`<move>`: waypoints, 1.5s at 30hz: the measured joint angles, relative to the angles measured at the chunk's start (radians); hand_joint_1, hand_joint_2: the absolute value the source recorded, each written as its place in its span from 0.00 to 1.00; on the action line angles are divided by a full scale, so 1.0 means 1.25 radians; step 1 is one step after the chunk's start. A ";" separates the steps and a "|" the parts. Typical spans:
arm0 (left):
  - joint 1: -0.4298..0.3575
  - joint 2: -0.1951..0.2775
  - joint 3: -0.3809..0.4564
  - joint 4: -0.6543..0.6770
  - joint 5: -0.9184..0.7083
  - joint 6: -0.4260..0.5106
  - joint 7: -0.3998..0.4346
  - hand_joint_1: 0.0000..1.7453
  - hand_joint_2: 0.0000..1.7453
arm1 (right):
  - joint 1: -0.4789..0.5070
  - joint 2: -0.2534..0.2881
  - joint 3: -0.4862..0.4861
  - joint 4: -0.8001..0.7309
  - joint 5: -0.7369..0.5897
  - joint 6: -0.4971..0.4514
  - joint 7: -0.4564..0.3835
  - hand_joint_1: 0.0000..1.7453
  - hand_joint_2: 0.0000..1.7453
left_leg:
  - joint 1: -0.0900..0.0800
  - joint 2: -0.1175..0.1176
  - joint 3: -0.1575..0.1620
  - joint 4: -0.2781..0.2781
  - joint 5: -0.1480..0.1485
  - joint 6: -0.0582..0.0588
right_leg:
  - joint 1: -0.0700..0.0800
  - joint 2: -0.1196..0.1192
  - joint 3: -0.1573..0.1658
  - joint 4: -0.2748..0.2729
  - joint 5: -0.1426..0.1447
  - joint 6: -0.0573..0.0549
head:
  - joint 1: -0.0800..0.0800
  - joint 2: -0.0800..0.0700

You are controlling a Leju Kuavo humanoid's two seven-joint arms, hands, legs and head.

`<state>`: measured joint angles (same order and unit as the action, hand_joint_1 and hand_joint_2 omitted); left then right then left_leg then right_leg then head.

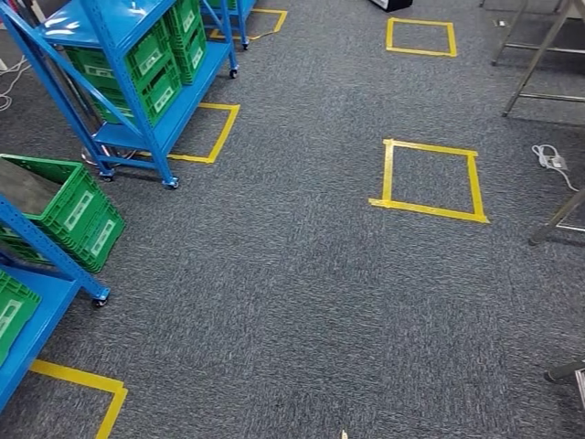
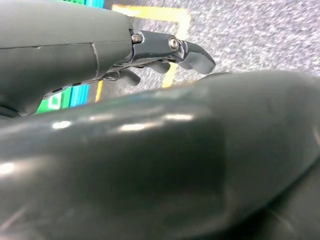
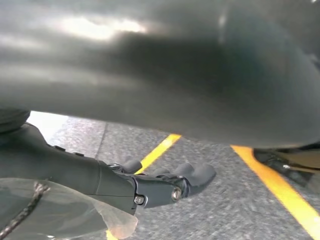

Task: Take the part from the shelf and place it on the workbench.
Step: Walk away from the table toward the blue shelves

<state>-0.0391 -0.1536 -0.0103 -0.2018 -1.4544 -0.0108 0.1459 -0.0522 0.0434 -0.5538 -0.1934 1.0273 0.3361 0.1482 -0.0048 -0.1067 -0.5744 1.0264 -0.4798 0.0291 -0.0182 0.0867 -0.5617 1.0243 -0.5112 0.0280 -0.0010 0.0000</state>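
Left hand (image 2: 162, 55): fingers extended and spread, nothing between them; yellow tape (image 2: 177, 30) on grey carpet (image 2: 256, 35) lies past the fingertips, with a green crate (image 2: 53, 101) beside the hand. Right hand (image 3: 166, 182): fingers extended and apart above the carpet; a clear plastic bag (image 3: 56, 210) sits against the palm side of the hand, and whether the hand holds it cannot be determined. Tape lines run beyond these fingertips. In the head view, blue shelves (image 1: 124, 37) carrying green crates stand on the left-hand side; metal table legs (image 1: 531, 64) stand on the right-hand side. The part itself cannot be identified in any view.
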 joint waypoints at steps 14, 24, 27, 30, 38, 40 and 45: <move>-0.002 0.012 0.026 0.000 0.062 0.020 0.006 0.00 0.00 | 0.001 -0.004 0.000 0.000 0.021 0.001 -0.051 0.00 0.00 | -0.002 0.130 -0.010 0.036 -0.006 -0.023 | 0.009 -0.142 0.032 -0.013 -0.017 -0.021 | -0.007 0.000; 0.000 0.008 0.045 0.000 0.048 0.025 0.004 0.00 0.00 | -0.003 -0.005 0.000 0.000 0.028 0.013 -0.059 0.00 0.00 | 0.000 0.067 0.007 -0.014 0.004 0.013 | 0.005 -0.073 -0.076 0.204 -0.119 0.010 | 0.004 0.000; 0.002 0.007 0.045 0.000 0.051 0.028 0.004 0.00 0.00 | 0.000 -0.007 0.000 0.000 0.038 0.007 -0.051 0.00 0.00 | 0.002 0.032 0.011 -0.012 0.002 0.010 | 0.002 -0.062 -0.063 0.143 -0.051 0.011 | 0.004 0.000; -0.002 0.003 0.051 0.000 0.067 0.030 0.005 0.00 0.00 | -0.001 -0.009 0.000 0.000 0.043 0.003 -0.051 0.00 0.00 | 0.003 0.003 0.007 -0.004 -0.002 -0.003 | -0.006 -0.006 -0.004 0.013 -0.001 0.009 | 0.004 0.000; -0.013 0.008 0.073 0.000 0.081 0.017 0.016 0.00 0.00 | -0.009 -0.011 -0.009 0.000 0.016 0.015 -0.043 0.00 0.00 | 0.004 0.073 -0.078 0.162 -0.087 -0.032 | -0.001 -0.073 0.015 -0.008 -0.005 -0.025 | -0.005 0.000; -0.015 0.014 0.077 0.000 0.078 0.014 0.017 0.00 0.00 | -0.010 -0.011 -0.012 0.000 0.017 0.019 -0.038 0.00 0.00 | 0.005 0.078 -0.107 0.226 -0.102 -0.034 | 0.001 -0.099 0.018 -0.008 -0.009 -0.027 | -0.005 0.000; -0.022 0.024 0.084 0.000 0.082 0.019 0.009 0.00 0.00 | -0.013 -0.009 -0.014 0.000 0.021 0.027 -0.040 0.00 0.00 | -0.008 0.145 -0.009 0.027 -0.002 -0.015 | 0.007 -0.145 0.032 -0.007 -0.022 -0.020 | -0.006 0.000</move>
<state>-0.0659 -0.1239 0.0941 -0.2018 -1.3520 0.0134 0.1569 -0.0686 0.0321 -0.5718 -0.1934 1.0541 0.3700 0.0978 -0.0149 0.0742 -0.5859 1.0607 -0.4820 0.0104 -0.0091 -0.0950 -0.5212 1.0160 -0.5388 0.0036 -0.0082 0.0000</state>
